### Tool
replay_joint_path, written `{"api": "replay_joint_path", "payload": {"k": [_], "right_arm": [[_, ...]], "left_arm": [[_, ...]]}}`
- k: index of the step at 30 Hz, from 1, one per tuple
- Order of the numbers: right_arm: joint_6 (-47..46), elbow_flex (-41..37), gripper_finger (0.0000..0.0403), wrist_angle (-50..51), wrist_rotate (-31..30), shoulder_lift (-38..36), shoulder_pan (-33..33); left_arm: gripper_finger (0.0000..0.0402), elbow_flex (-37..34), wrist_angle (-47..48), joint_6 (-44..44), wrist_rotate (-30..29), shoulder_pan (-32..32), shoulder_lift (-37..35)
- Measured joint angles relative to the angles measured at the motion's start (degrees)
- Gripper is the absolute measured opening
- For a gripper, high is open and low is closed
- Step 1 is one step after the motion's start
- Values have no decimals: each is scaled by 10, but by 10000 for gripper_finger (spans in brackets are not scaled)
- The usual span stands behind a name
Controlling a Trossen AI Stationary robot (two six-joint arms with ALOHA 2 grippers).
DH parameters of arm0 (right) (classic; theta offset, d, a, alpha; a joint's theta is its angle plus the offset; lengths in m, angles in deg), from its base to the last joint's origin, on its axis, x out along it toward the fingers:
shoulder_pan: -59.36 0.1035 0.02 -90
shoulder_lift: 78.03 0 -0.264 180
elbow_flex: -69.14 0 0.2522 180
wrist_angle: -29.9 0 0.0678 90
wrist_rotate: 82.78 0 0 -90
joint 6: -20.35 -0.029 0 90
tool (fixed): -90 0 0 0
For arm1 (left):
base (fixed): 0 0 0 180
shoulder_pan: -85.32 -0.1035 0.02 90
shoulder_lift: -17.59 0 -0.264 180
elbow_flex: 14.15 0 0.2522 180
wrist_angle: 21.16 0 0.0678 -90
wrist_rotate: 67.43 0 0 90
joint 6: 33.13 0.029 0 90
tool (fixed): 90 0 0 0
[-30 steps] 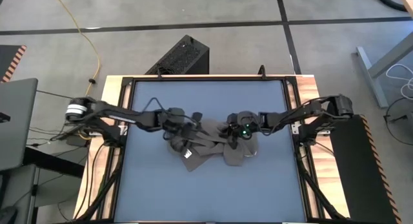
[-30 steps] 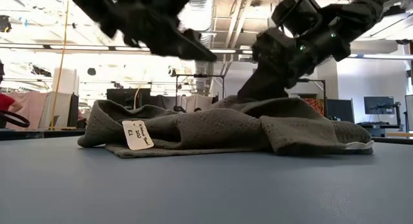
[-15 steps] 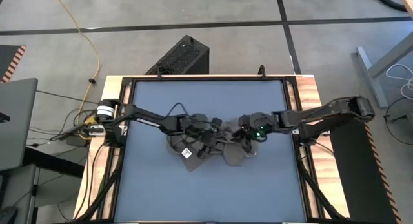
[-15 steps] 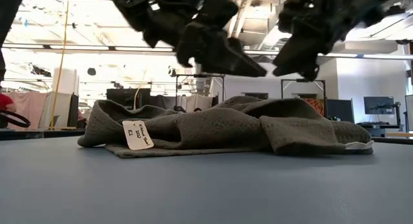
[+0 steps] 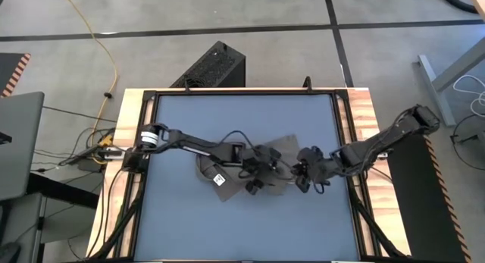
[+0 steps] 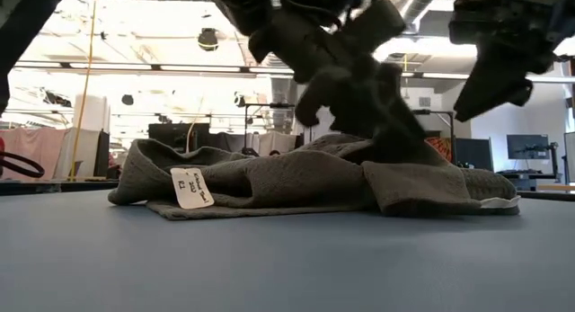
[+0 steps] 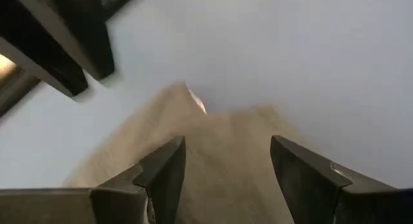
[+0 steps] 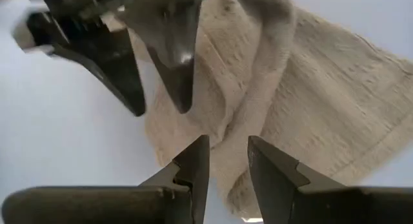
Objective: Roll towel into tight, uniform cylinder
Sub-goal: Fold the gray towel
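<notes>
The left arm reaches in from the table's left edge, and its gripper (image 5: 261, 166) sits over the middle of the towel (image 5: 227, 186). Its fingers (image 7: 164, 175) are about half open with nothing between them, just cloth below. The towel is a crumpled heap, not rolled at all, lying around the middle of the table (image 5: 242, 119) and a bit toward the front. From the low camera it's a rumpled mound with folds flopped over each other, and the white tag (image 6: 191, 187) hangs off the near left side. Further right, the right gripper (image 5: 309, 174) hovers at the right edge of the heap. Its fingers (image 8: 190, 169) have only a narrow gap between them, and there's no cloth pinched in there.
</notes>
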State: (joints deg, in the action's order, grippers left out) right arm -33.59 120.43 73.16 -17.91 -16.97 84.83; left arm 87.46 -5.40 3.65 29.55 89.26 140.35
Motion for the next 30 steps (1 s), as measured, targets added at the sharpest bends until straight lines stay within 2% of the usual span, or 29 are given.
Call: {"api": "replay_joint_path", "payload": {"k": [3, 6, 10, 16, 30], "right_arm": [[-39, -1, 132, 26, -7, 8, 17], [-60, -1, 132, 37, -8, 14, 30], [-67, -4, 132, 36, -8, 23, 39], [-62, -4, 132, 35, -15, 30, 37], [-60, -4, 132, 35, -24, 30, 36]], "left_arm": [[217, 49, 25, 1, -58, 10, 30], [217, 81, 35, -2, -73, 12, 40], [217, 88, 39, 2, -79, 13, 40], [217, 86, 50, 24, -163, 9, 40], [217, 84, 75, -2, -152, -6, 40]]}}
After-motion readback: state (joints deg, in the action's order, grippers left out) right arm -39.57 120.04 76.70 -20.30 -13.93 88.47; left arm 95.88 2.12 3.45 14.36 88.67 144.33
